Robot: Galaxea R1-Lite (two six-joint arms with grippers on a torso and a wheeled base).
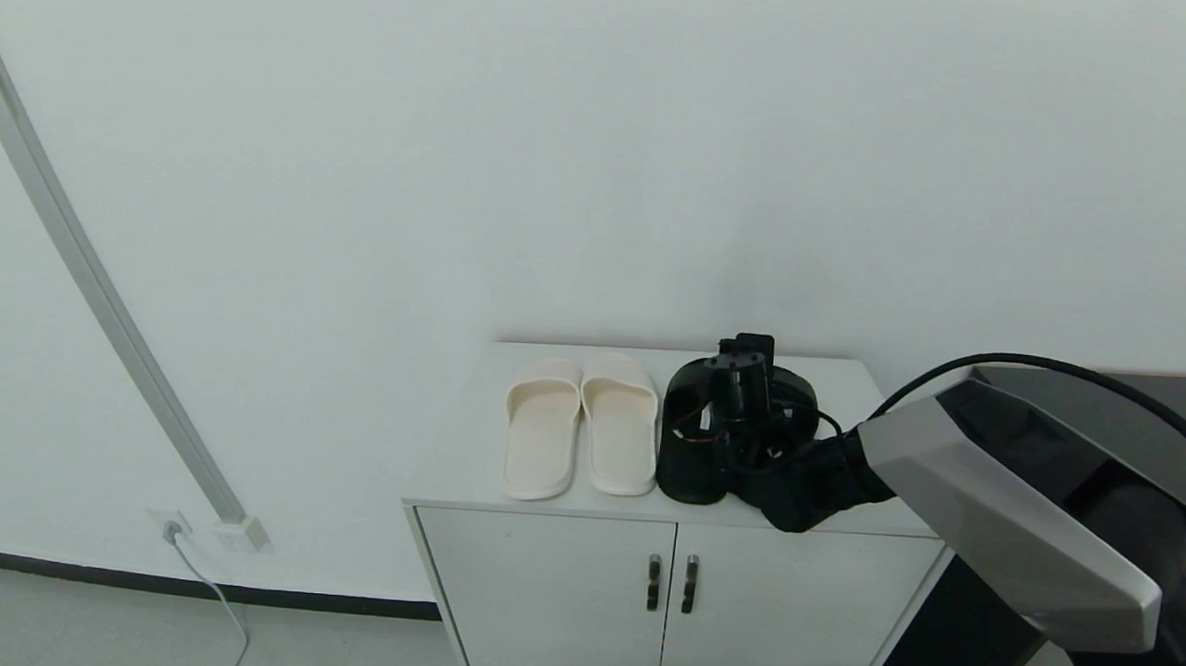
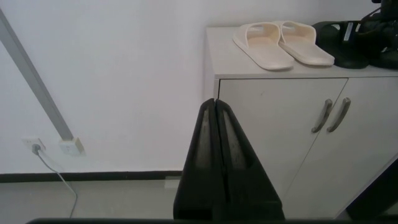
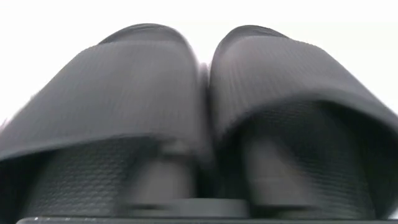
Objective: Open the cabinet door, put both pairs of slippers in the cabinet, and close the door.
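Cream rubber slippers and black ribbed slippers are lying atop the shut white cabinet (nothing stowed); left gripper pinched together, right gripper partly open, whether closing or not unreadable.

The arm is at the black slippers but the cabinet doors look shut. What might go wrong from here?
Both doors are shut, so slippers lifted now would have nowhere to go.
The black slippers sit close beside the white slippers; the right gripper might nudge those towards the front edge.
Lifting two loose slippers together, one might slip out and fall.
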